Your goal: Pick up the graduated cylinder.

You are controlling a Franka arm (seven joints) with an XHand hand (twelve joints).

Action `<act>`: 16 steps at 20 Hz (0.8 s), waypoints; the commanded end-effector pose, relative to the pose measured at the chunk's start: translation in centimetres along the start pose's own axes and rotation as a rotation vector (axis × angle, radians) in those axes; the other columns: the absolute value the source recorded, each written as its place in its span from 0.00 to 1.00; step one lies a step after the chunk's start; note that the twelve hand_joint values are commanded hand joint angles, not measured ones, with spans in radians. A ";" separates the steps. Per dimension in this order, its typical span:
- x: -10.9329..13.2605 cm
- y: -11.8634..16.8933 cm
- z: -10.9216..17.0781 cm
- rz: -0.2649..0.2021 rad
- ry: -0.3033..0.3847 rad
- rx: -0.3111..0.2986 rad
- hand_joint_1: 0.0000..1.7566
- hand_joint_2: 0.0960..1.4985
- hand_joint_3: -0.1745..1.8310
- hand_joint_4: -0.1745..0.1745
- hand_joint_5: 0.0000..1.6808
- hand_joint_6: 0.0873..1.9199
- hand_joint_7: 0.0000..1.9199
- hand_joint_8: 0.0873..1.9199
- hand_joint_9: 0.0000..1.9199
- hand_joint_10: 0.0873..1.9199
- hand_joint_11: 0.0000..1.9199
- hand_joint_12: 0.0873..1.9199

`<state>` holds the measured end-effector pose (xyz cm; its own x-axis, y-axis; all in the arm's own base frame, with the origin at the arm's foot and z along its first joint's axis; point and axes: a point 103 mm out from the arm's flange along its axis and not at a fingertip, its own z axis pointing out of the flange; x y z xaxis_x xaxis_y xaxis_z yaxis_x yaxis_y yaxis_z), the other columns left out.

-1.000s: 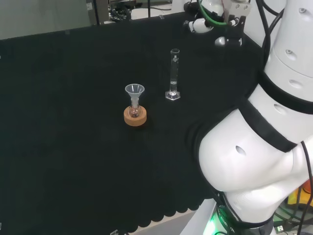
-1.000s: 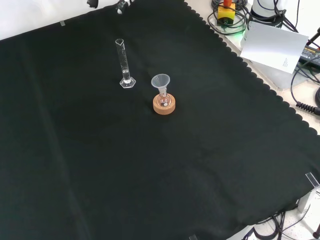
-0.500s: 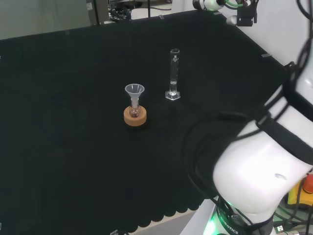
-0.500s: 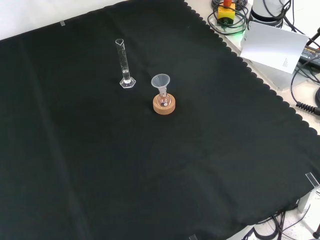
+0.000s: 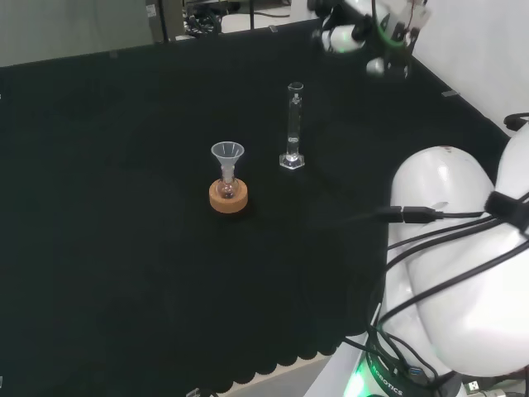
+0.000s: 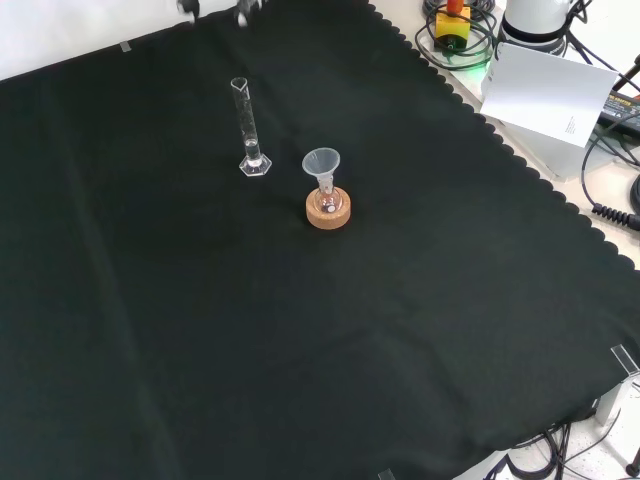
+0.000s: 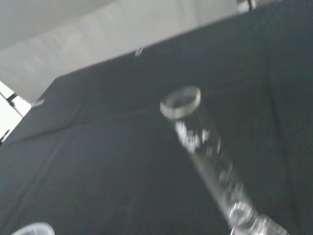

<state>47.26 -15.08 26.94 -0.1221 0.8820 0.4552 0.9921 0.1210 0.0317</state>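
The graduated cylinder (image 5: 293,124) is a tall clear tube on a hexagonal foot, upright on the black cloth. In the front view the graduated cylinder (image 6: 247,125) stands at upper left of centre. The hand (image 5: 340,38) hovers above and to the right of it in the head view, apart from it, holding nothing that I can see. Small parts of the hand (image 6: 243,10) show at the front view's top edge, beyond the cylinder. The wrist view looks down on the cylinder (image 7: 205,147), its open rim toward the camera.
A clear funnel (image 5: 227,152) sits in a small flask on a cork ring (image 5: 228,197), left of the cylinder in the head view. The arm's white links (image 5: 450,273) fill the head view's lower right. Cables and a white box (image 6: 550,90) lie past the cloth's scalloped edge.
The hand moved toward the head view's top edge half a second ago and has come back toward the cylinder. The arm's links have swung. Cylinder and funnel have not moved.
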 end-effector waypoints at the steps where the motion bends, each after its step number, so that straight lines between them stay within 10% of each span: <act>1: -3.3 -0.8 6.7 -0.001 0.136 0.074 0.52 0.68 0.00 0.34 0.35 0.00 0.23 0.32 0.34 0.26 0.19 0.68; 16: -5.5 -0.5 10.1 -0.063 0.331 0.065 0.53 0.65 0.00 0.35 0.33 0.00 0.21 0.29 0.34 0.24 0.19 0.67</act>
<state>47.06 -15.30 18.26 -0.1379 0.7454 0.6522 0.9838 0.1795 0.0028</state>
